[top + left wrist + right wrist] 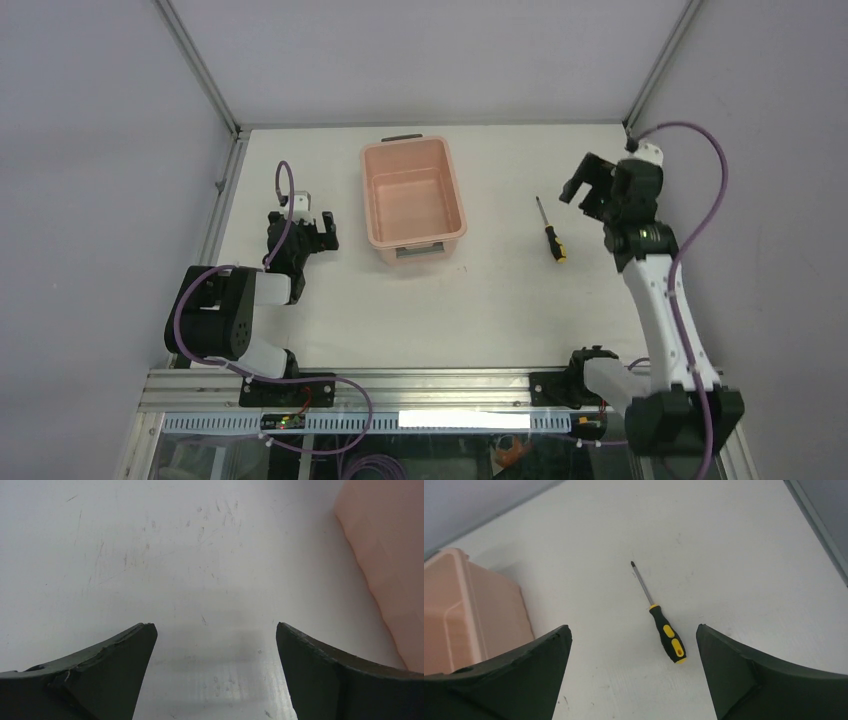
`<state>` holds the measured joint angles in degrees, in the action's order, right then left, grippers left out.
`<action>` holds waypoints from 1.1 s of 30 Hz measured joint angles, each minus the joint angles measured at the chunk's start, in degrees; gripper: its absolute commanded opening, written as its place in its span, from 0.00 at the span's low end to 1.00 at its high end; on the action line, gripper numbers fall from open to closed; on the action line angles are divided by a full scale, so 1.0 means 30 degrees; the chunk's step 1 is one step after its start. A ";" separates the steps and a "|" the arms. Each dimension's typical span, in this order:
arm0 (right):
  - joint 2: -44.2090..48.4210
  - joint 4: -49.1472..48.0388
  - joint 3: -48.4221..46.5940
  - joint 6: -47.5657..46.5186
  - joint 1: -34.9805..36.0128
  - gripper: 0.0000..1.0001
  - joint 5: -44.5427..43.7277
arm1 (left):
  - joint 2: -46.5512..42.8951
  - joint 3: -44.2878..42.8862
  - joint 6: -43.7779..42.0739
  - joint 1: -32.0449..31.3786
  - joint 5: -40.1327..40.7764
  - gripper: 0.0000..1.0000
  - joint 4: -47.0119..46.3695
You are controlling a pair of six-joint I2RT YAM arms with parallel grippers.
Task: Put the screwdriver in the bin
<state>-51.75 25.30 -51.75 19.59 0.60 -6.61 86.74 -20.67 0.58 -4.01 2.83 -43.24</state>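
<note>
The screwdriver (549, 231) lies flat on the white table, right of the bin, its black-and-yellow handle toward me and its thin shaft pointing away. In the right wrist view the screwdriver (661, 620) lies on the table ahead of the jaws. The salmon-pink bin (412, 200) stands at the table's far middle and looks empty; its corner shows in the right wrist view (454, 615) and its side in the left wrist view (390, 560). My right gripper (583, 192) is open and raised above the table, just right of the screwdriver. My left gripper (313, 229) is open and empty, low over the table left of the bin.
Grey walls with aluminium frame posts (200, 70) close off the table on the left, back and right. A metal rail (400, 385) with the arm bases runs along the near edge. A purple cable (700, 140) loops off the right arm.
</note>
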 measured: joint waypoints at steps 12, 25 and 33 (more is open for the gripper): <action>-1.6072 0.7045 -0.6011 -0.3089 0.0925 0.96 -0.1858 | 0.0000 0.0000 -0.0007 0.0000 0.0000 0.99 0.0000; -1.9890 0.7235 -0.8714 -0.4335 0.1872 0.00 -0.1785 | 0.0000 0.0000 -0.0007 0.0000 0.0000 0.99 0.0000; -1.9919 0.9959 -1.1628 -0.4714 0.1829 0.00 -0.1661 | 0.0000 0.0000 -0.0007 0.0000 0.0000 0.99 0.0000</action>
<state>-111.50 55.18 -86.63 5.45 6.09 -11.60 86.74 -20.67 0.56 -4.01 2.83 -43.24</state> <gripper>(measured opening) 0.154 0.992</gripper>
